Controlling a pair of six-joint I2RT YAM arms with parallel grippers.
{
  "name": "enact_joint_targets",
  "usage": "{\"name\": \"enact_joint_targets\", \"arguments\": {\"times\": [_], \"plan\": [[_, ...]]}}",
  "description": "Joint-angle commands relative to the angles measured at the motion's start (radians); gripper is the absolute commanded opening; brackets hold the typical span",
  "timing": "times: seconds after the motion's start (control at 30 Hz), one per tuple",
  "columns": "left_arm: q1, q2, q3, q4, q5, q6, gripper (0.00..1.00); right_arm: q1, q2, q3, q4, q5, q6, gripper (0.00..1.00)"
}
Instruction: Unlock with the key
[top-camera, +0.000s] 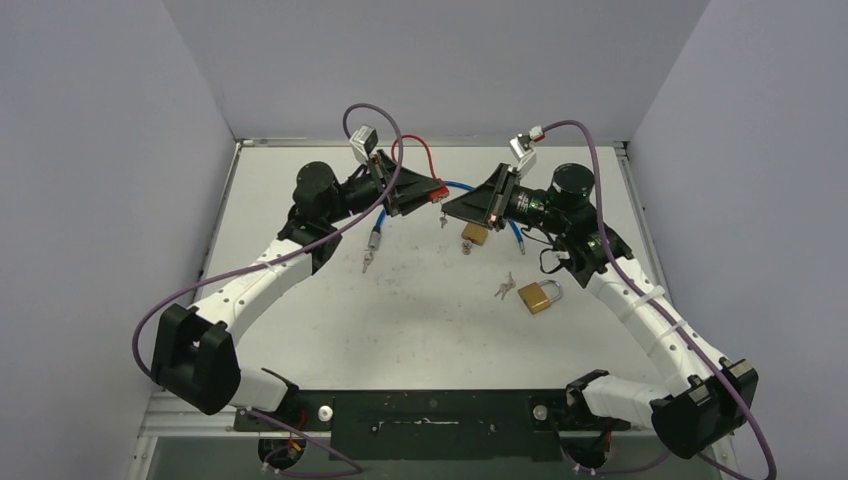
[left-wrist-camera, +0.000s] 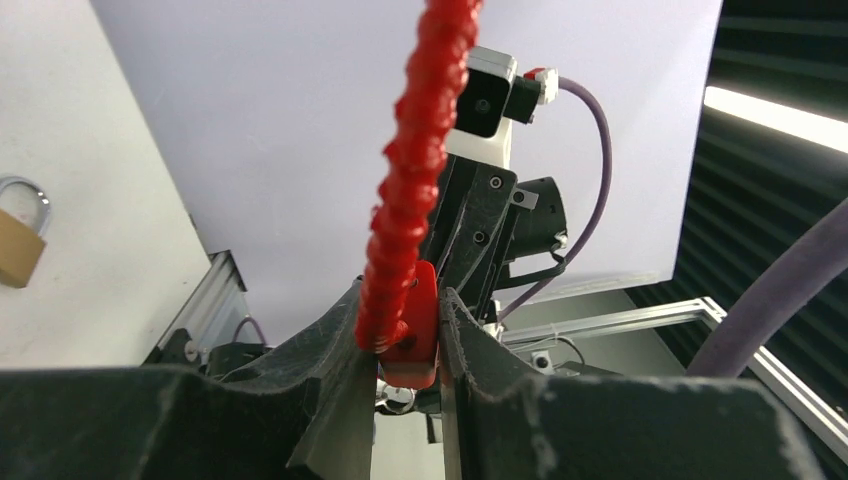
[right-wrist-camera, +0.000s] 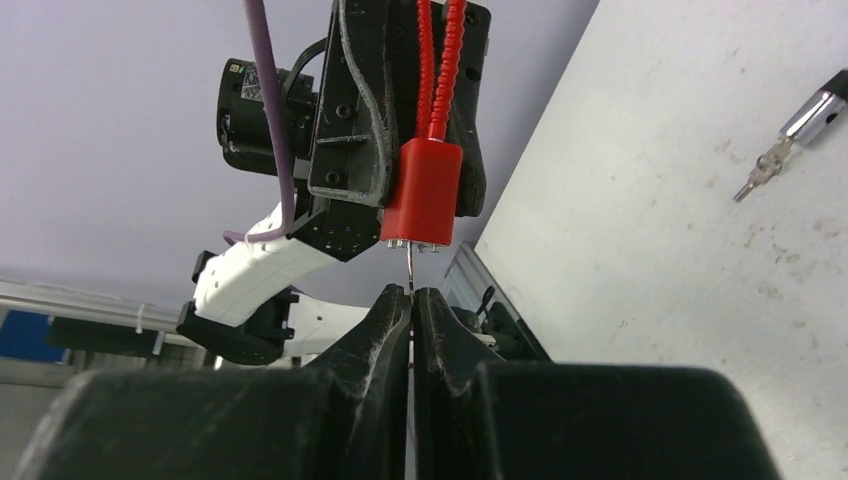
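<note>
The left fingers (left-wrist-camera: 325, 375) clenched the red cable lock (right-wrist-camera: 425, 195) above the bench (top-camera: 400, 320). The right fingers (right-wrist-camera: 385, 330) pinched the key (right-wrist-camera: 410, 272), its tip meeting the lock's underside. Insertion looked to be in hand; next, push straight in, then twist.

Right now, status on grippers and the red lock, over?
Left gripper clamped on red lock. Right gripper shut on key, blade meeting the lock's end; depth unclear. Nothing between them; padlocks lie apart on table.
</note>
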Motion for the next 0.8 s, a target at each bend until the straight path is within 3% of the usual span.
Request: {"name": "enact_joint_targets", "arguments": {"times": [0.0, 0.23, 0.43, 0.77], "plan": [[-0.055, -0.066, 0.045, 0.153, 0.121, -0.113, 0.00, -0.021, 0.001, 0.030, 0.111, 0.151, -0.168, 0.00], [0.038, -0.114, 0.009, 0.119, 0.052, -0.048, 0.00, -0.058, -0.058, -0.041, 0.211, -0.002, -0.150, 0.00], [0.066, -0.142, -0.008, 0.088, -0.046, 0.056, 0.00, -0.063, -0.060, -0.028, 0.159, -0.093, -0.097, 0.00], [0.067, -0.090, 0.031, 0.089, 0.026, 0.018, 0.00, -0.036, -0.047, 0.011, 0.197, -0.145, -0.079, 0.00]]}}
